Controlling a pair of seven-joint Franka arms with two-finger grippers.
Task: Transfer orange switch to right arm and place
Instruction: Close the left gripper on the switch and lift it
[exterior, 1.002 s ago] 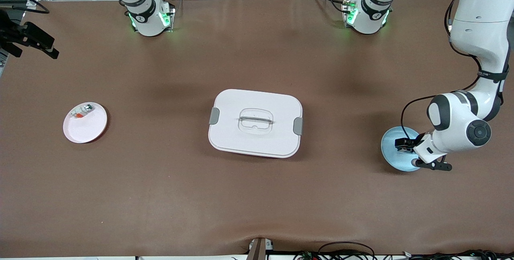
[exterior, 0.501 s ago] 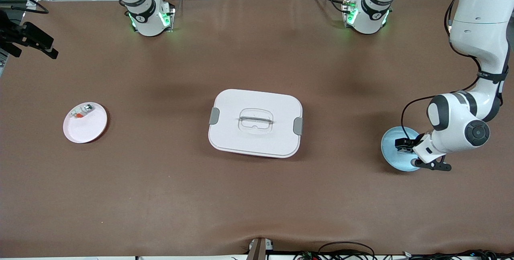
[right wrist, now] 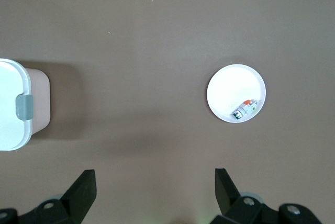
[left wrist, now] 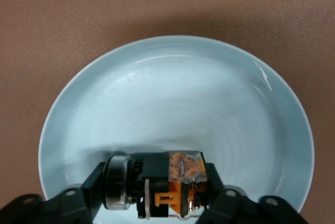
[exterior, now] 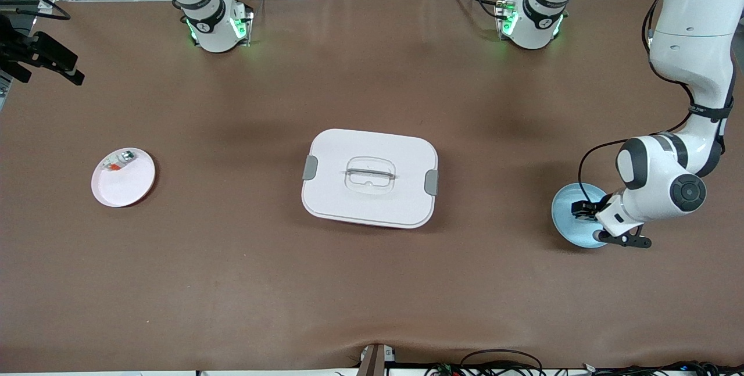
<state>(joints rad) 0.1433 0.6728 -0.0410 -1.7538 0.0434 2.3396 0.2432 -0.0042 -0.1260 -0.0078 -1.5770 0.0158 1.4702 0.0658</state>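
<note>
The orange switch (left wrist: 180,179), a small black block with an orange middle, lies in the light blue plate (left wrist: 183,88) at the left arm's end of the table. My left gripper (left wrist: 156,187) is down in that plate (exterior: 565,219) and closing around the switch, one finger at each end of it. In the front view the left gripper (exterior: 583,210) hides the switch. My right gripper (right wrist: 154,179) hangs open and empty, high over bare brown table, and waits.
A white lidded box (exterior: 369,177) with grey latches sits mid-table. A white plate (exterior: 125,184) at the right arm's end holds a whitish-clear piece (exterior: 118,161) with a red-orange part. In the right wrist view the plate (right wrist: 230,85) and the box's corner (right wrist: 13,103) show.
The left gripper's fingers have started to close around the switch in the blue plate. The left arm shifted only slightly. The right arm has not moved.
</note>
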